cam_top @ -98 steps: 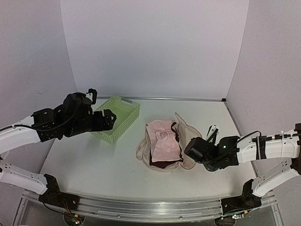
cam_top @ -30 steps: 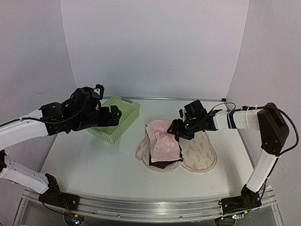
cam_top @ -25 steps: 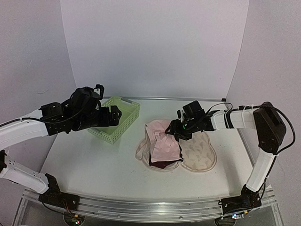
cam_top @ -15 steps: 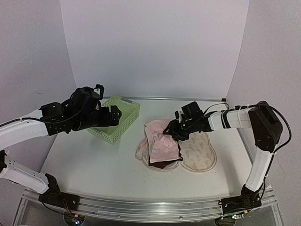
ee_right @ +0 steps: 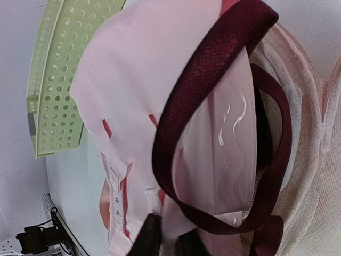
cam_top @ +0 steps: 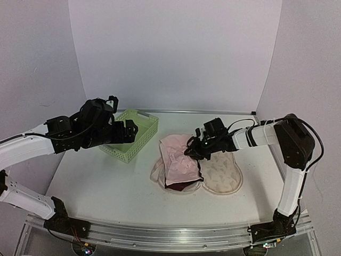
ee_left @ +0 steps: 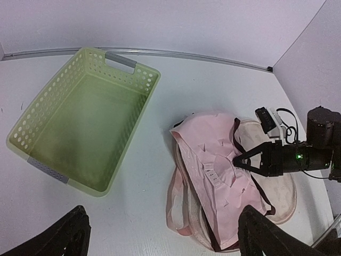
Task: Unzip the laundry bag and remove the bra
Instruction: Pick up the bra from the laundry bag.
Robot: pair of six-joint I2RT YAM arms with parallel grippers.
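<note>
The green basket (cam_top: 141, 128) is sitting on the desk (cam_top: 106, 181), and the left pincer (cam_top: 122, 120) is hanging above its front part with the jaws spread wide. Right of the basket, the laundry bag (cam_top: 222, 173) is lying flat and opened up. The bra (cam_top: 178, 162) is spilling out on the side nearer the basket. The right pincer (cam_top: 193, 150) is resting its tips on the bra's edge facing away from the basket.

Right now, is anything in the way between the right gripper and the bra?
Nothing visible. The bag lies open, the bra sits on top of it, and the right gripper is pinching the bra's edge.
</note>
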